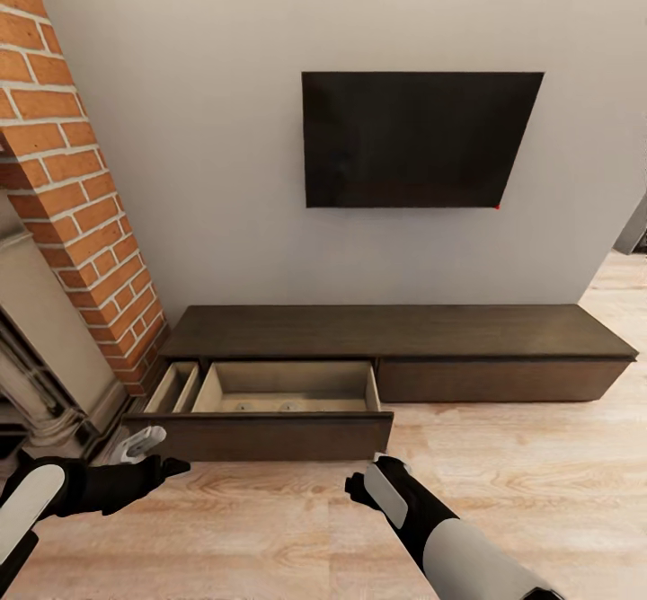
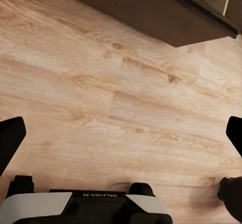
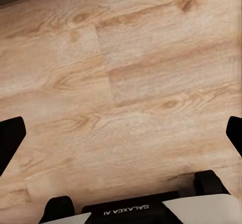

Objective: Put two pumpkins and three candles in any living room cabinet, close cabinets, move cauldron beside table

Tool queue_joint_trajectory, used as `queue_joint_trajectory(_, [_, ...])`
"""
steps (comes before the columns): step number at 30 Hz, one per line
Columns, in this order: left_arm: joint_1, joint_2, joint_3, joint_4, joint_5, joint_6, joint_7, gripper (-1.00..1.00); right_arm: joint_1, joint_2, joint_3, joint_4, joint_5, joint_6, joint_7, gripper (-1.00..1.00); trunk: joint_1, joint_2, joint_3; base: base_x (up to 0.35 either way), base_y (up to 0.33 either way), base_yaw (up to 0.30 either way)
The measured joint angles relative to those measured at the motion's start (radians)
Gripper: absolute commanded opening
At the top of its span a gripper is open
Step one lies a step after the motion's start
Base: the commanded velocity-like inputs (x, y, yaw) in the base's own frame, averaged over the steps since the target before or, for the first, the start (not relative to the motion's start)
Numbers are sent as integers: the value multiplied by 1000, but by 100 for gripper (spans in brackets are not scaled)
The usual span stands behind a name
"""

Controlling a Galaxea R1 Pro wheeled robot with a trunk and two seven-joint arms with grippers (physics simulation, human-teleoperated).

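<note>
Your left end effector (image 1: 166, 468) and right end effector (image 1: 359, 485) both stood wide and empty over the floor (image 1: 539, 474). The cabinet (image 1: 395, 330), long axis 9-to-3, lay at 12 o'clock; its open drawer (image 1: 270, 434) sat between both end effectors, slightly nearer your left.

Cabinet (image 1: 395, 330) drawer (image 1: 286, 391) floor partly hidden behind front panel; contents unclear.
</note>
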Motion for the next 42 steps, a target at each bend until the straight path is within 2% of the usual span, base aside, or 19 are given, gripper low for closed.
queue_joint_trajectory(4, [0,-1,0,0,-1,-1,1,100,0,0,0,1,0,-7,2,100,15,-28,-13,-42,-30,0])
queue_joint_trajectory(10, [0,-2,-3,4,-3,-16,3,100,0,0,0,2,0,-58,2,100,38,-70,-31,-7,-5,0])
queue_joint_trajectory(13, [0,-1,-11,12,-49,-86,1,100,0,0,1,2,1,-71,2,100,46,-84,-38,0,0,0])
queue_joint_trajectory(14, [0,-1,-11,13,-62,-94,1,100,0,0,1,3,1,-72,2,100,46,-84,-38,0,0,0])
queue_joint_trajectory(17, [0,-1,-9,14,-143,-127,-1,100,0,0,2,3,1,-91,2,100,46,-84,-38,0,0,0])
queue_joint_trajectory(19, [0,-1,-9,13,-166,-135,-1,100,0,0,3,3,1,-103,3,100,46,-84,-38,0,0,0])
queue_joint_trajectory(22, [0,-2,-9,12,-184,-143,-1,100,0,0,3,3,1,-112,3,100,46,-84,-38,0,0,0])
queue_joint_trajectory(26, [0,-3,-14,12,-191,-175,-1,100,1,0,3,3,1,-115,3,100,50,-91,-41,0,0,0])
queue_joint_trajectory(27, [0,-3,-27,13,-193,-210,-1,100,1,0,3,3,1,-116,3,100,53,-98,-44,0,0,0])
queue_joint_trajectory(29, [0,-2,-46,13,-195,-233,-1,100,2,0,3,3,2,-117,3,100,61,-112,-50,0,0,0])
queue_joint_trajectory(30, [0,-2,-69,15,-197,-245,0,100,2,0,3,3,2,-122,3,100,65,-119,-53,0,0,0])
queue_joint_trajectory(32, [0,-3,-96,18,-214,-274,1,100,3,0,6,3,2,-138,3,100,73,-133,-60,0,0,0])
queue_joint_trajectory(33, [0,-3,-112,19,-243,-309,1,100,3,0,15,3,3,-150,3,100,76,-140,-63,0,0,0])
queue_joint_trajectory(35, [0,-4,-158,21,-337,-398,0,100,3,0,59,3,5,-168,3,100,84,-154,-69,0,0,0])
queue_joint_trajectory(36, [0,-4,-173,22,-365,-420,-1,100,3,0,73,3,5,-172,3,100,88,-161,-72,0,0,0])
queue_joint_trajectory(37, [0,-6,-221,23,-436,-475,-2,100,3,0,112,2,5,-192,3,100,92,-168,-75,0,0,0])
queue_joint_trajectory(38, [0,-8,-246,24,-471,-500,-2,100,3,0,132,2,5,-208,3,100,96,-175,-78,0,0,0])
queue_joint_trajectory(39, [0,-13,-262,25,-494,-516,-2,100,3,0,147,2,5,-225,3,100,99,-182,-82,0,0,0])
queue_joint_trajectory(42, [0,-30,-278,34,-523,-536,-3,100,4,0,164,2,5,-248,3,100,111,-203,-91,0,0,0])
